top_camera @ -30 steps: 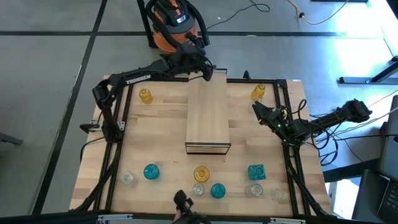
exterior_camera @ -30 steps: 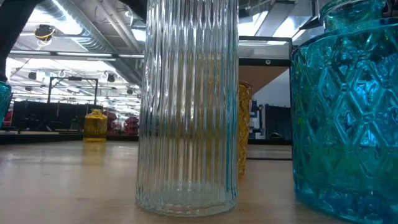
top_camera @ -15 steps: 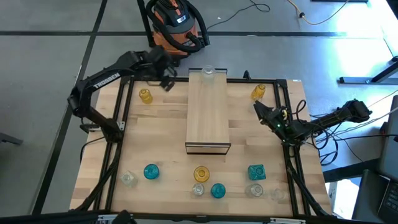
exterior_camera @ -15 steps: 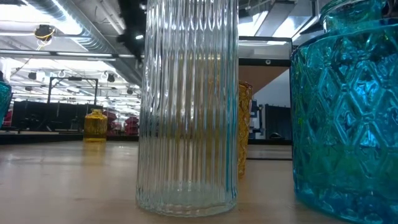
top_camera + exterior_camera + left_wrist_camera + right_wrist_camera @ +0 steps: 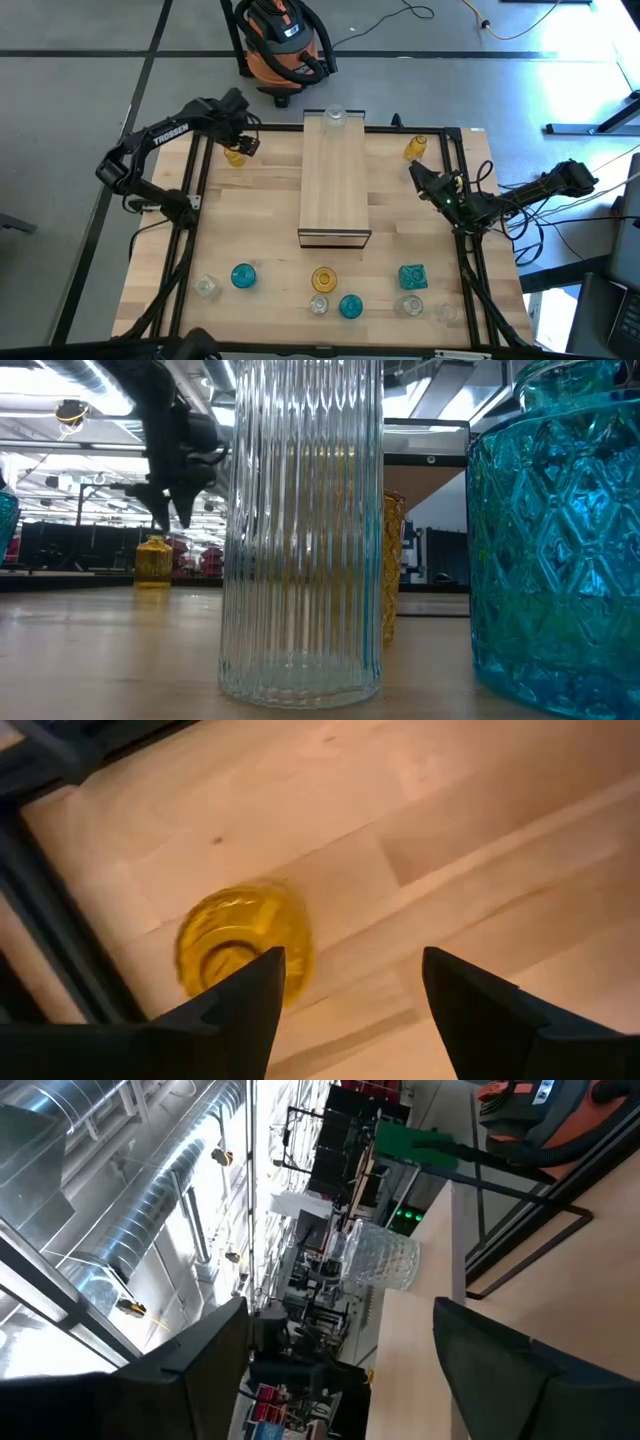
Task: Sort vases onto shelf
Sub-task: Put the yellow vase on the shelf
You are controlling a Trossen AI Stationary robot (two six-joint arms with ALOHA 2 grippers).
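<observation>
The left gripper (image 5: 243,140) hangs above the amber vase (image 5: 234,154) in the upper left of the high view, its fingers (image 5: 225,1020) spread apart and holding nothing; in the left wrist view the vase (image 5: 243,943) stands on the bare table just beyond the left-hand finger. In the low view that gripper (image 5: 172,500) hovers over the same amber vase (image 5: 152,560) at left.

The right gripper (image 5: 415,175) rests at the right of the high view, fingers (image 5: 190,1370) spread wide and empty, near a second amber vase (image 5: 415,148).

The shelf (image 5: 335,180) lies in the centre of the table (image 5: 260,220), with one clear vase (image 5: 334,118) on its upper end. Along the lower edge of the high view stand the other vases: teal (image 5: 243,276), amber (image 5: 323,279), teal (image 5: 350,306), a square teal one (image 5: 412,276) and several clear ones (image 5: 207,288).
</observation>
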